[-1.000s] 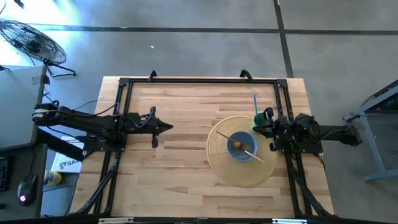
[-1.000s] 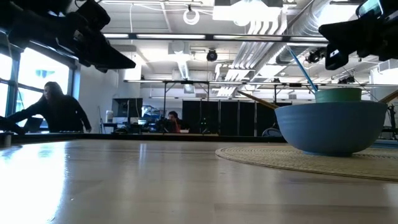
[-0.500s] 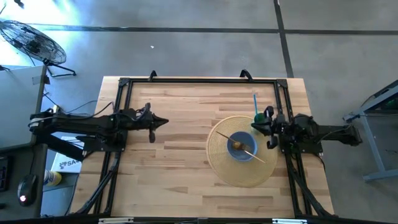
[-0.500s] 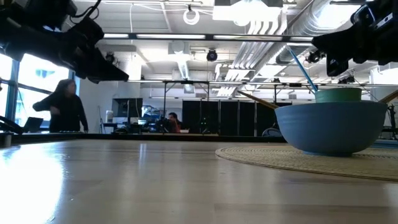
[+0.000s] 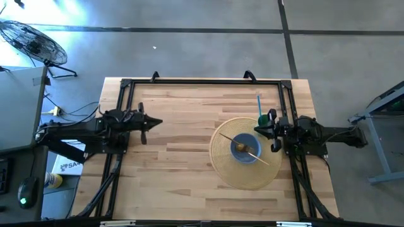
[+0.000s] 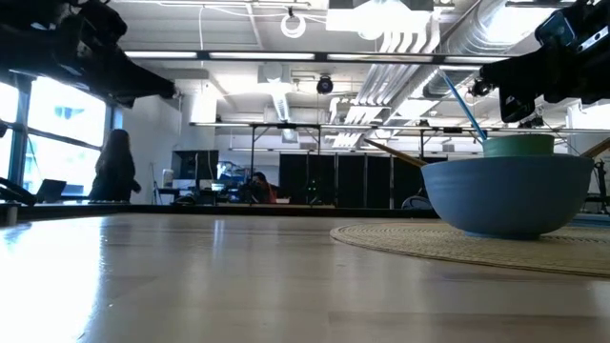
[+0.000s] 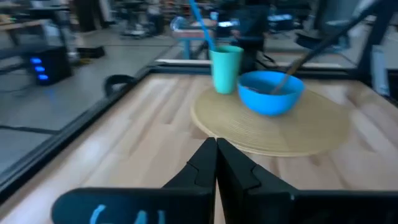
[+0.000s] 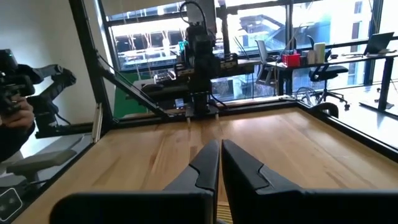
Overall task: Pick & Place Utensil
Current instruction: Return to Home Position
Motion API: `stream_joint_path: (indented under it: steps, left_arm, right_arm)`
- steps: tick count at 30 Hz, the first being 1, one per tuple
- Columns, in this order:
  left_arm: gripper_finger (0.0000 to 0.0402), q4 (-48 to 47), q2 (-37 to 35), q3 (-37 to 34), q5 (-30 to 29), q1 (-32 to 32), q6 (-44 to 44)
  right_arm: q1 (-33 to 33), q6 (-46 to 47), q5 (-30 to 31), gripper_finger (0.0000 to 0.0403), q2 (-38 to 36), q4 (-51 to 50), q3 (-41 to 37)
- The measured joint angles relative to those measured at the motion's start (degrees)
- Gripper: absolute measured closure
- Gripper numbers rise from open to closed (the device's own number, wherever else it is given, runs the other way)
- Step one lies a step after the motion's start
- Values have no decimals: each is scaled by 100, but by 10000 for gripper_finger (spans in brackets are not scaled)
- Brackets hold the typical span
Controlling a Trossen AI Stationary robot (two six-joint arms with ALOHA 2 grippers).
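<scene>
A blue bowl [image 5: 245, 149] stands on a round woven mat [image 5: 243, 169] at the table's right. A thin wooden utensil [image 5: 255, 155] lies across the bowl, both ends past the rim [image 6: 393, 153]. Behind the bowl a green cup [image 5: 261, 120] holds a blue stick [image 5: 258, 104] that leans on its rim. My left gripper [image 5: 159, 122] is shut and empty above the table's left part, pointing level toward the bowl [image 7: 270, 92]. My right gripper [image 5: 257, 129] is shut and empty, level, above the mat's right edge beside the cup.
A black frame [image 5: 202, 82] runs around the tabletop. Bare wood [image 5: 177, 164] lies between the two arms. In the right wrist view a person's hand [image 8: 13, 115] holds a device beyond the table's edge. People stand in the room behind [image 6: 116, 167].
My left gripper has drawn back toward the table's left edge, staying level above the wood. A person in the room behind has walked and turned.
</scene>
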Motion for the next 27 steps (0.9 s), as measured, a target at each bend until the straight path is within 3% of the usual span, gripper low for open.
stream_joint_path:
  steps: [6, 11, 20, 27]
  left_arm:
    - [401, -138, -894, -378, -429, 0, 12]
    - [402, -481, -1647, -588, -384, 0, 99]
    - [401, -605, -1611, -577, -506, 0, 20]
    - [401, 157, -1555, -932, -124, -2, -112]
  right_arm:
    - [-2, -130, -162, 391, 0, 7, 0]
    - [0, 8, -604, 391, 0, 9, 0]
    - [-2, 9, -605, 391, 2, 11, -2]
    - [-2, 15, -601, 391, 4, 11, -2]
